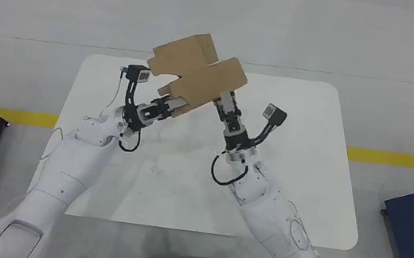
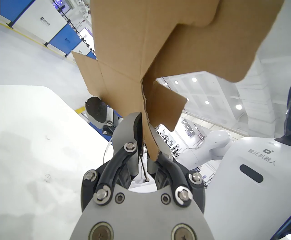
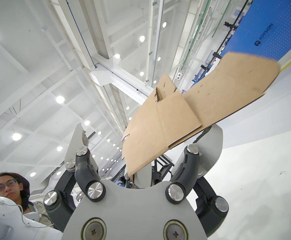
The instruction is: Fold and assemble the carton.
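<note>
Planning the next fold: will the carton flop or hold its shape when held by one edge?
Probably fairly stiff: the carton juts out above the table without drooping, though the left tool pinches only one edge. Likely light. It may hinge at its creases if the open right tool pushes it.

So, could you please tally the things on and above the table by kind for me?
carton: 1
grippers: 2, the left gripper and the right gripper
table: 1
Total: 4

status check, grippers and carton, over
Left gripper shut on carton edge. Right gripper open, carton between its fingers. Carton aloft over table, unassembled.
</note>
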